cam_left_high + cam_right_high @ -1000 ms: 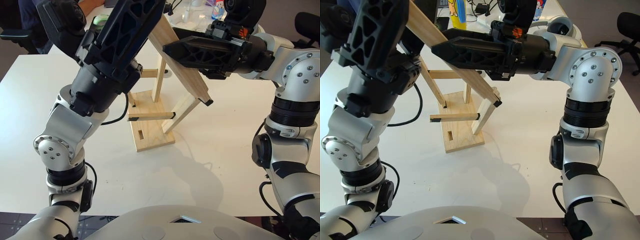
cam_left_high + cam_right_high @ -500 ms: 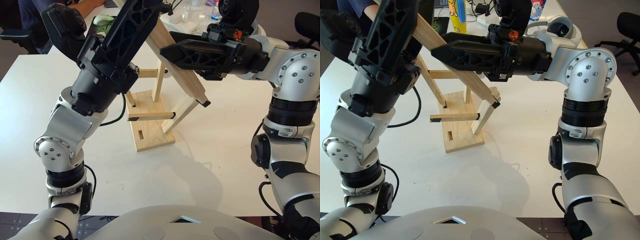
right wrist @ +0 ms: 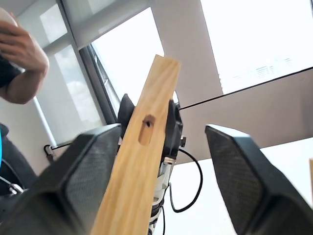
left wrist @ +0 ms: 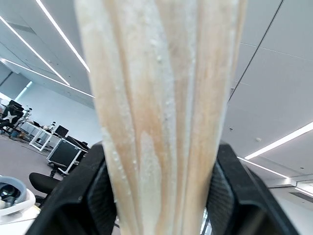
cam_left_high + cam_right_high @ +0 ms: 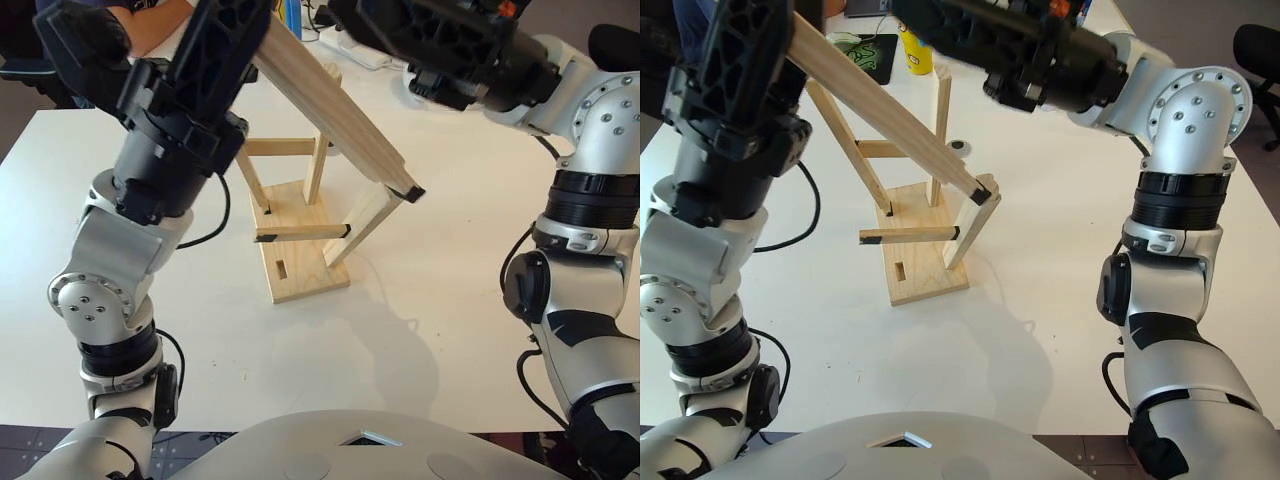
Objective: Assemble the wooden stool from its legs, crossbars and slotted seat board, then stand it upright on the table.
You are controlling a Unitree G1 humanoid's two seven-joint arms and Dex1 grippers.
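Observation:
The slotted seat board [image 5: 303, 272] lies flat on the white table [image 5: 420, 300]. Standing on it are an upright leg [image 5: 319, 160], a leaning leg [image 5: 251, 180], a third leg [image 5: 366, 218] and two crossbars [image 5: 298, 233]. My left gripper [image 4: 159, 191] is shut on the upper end of a long leg [image 5: 340, 120]. That leg slants down to the right, and its black-tipped end sits at the top of the third leg. My right gripper [image 3: 166, 181] is open, high above the stool, its fingers [image 3: 93, 181] apart and clear of the long leg.
A yellow cup [image 5: 915, 55] and a green pad [image 5: 865, 50] sit at the table's far edge, with white items [image 5: 360, 50] beside them. A person's arm [image 5: 150, 12] rests at the far left. Bare table lies in front of and to the right of the stool.
My right gripper has moved a little away from the middle of the long leg. The left arm has shifted left, and the leg's lower tip has stayed near the third leg.

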